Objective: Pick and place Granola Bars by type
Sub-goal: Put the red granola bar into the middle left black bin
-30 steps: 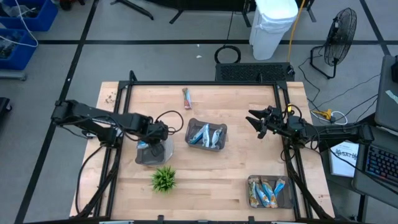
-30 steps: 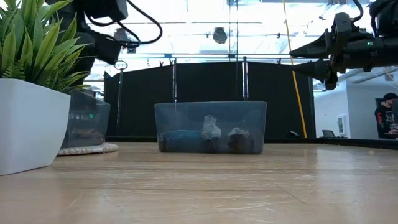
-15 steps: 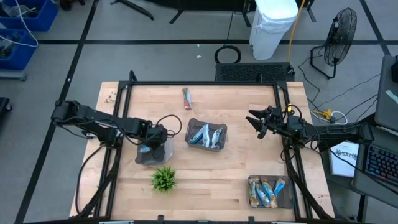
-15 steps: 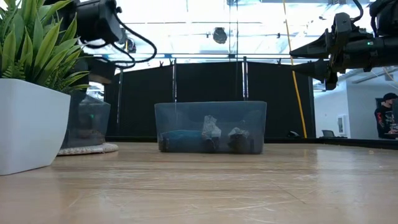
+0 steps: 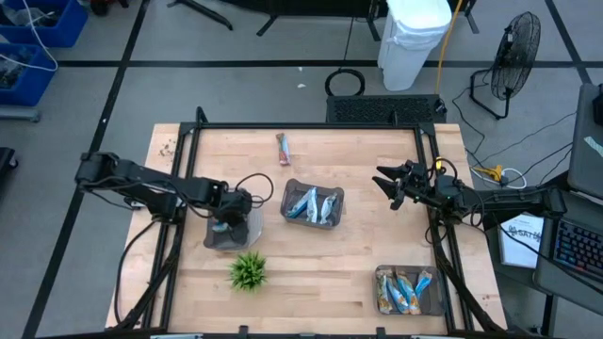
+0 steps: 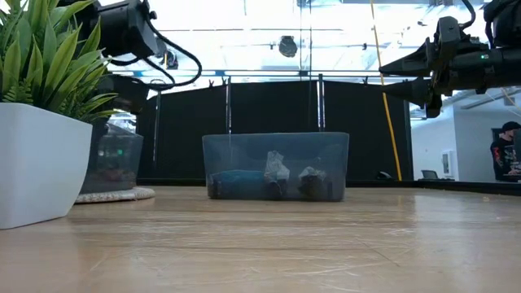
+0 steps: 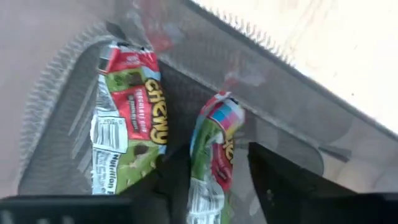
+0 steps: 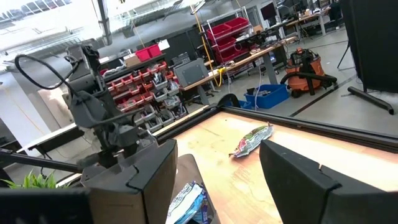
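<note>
Two green-and-red wrapped Granola Bars lie in the dark left tray [image 5: 234, 241]: one [image 7: 124, 121] flat on its floor, the other [image 7: 214, 140] between the fingers of my left gripper [image 7: 214, 152], which points down into the tray [image 7: 186, 81] and stands open, with a gap on one side of the bar. A third green-and-red bar [image 5: 283, 148] lies on the table near the far edge. Blue bars [image 5: 314, 204] fill the middle tray [image 5: 290, 191]. My right gripper [image 5: 384, 184] waits open above the table's right side. My left gripper comes from above with its fingers on either side of the second bar's near end [image 7: 208, 180]. The bar rests in the tray, and one finger [image 7: 273, 180] stands clear of it. Whether the other finger touches the wrapper I cannot tell.
A small green plant [image 5: 248, 271] in a white pot [image 6: 41, 163] stands just near of the left tray. A third tray [image 5: 439, 294] with mixed bars sits at the near right corner. Bare wood lies between the trays.
My left gripper has gone down into the left tray, tipping more steeply downward. The right arm has kept still.
</note>
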Motion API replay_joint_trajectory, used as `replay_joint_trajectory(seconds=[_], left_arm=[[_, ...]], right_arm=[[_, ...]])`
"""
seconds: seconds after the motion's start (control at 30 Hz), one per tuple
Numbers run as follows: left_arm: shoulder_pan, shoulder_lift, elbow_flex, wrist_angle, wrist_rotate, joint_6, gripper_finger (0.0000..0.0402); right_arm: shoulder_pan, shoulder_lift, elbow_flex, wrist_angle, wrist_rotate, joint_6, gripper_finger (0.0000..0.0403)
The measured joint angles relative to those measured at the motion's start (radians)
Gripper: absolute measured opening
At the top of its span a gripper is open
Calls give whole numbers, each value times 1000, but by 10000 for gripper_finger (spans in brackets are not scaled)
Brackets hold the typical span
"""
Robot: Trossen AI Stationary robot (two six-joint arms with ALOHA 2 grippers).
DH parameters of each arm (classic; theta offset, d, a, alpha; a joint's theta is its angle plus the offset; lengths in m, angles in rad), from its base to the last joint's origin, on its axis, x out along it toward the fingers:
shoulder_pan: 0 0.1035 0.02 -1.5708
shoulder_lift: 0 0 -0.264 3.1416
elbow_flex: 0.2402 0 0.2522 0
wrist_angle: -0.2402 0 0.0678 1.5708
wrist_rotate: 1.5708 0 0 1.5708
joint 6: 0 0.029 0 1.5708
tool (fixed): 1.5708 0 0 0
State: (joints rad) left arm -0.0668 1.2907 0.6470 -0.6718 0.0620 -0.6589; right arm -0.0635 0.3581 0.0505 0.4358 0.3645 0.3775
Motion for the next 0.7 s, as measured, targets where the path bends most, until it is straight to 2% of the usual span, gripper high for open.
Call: replay_joint_trajectory(seconds=[0.17,0.33,0.57,0.7], left_arm=[[14,-35,40,-21,17,26,214],[30,-74,93,-46,17,47,248],[79,-90,199,-145,-47,-65,259],[127,-89,273,-239,-66,-204,248]], right_arm=[[0,0,0,0,0,0,222],[0,0,0,0,0,0,222],[0,0,0,0,0,0,222],[0,0,0,0,0,0,222]])
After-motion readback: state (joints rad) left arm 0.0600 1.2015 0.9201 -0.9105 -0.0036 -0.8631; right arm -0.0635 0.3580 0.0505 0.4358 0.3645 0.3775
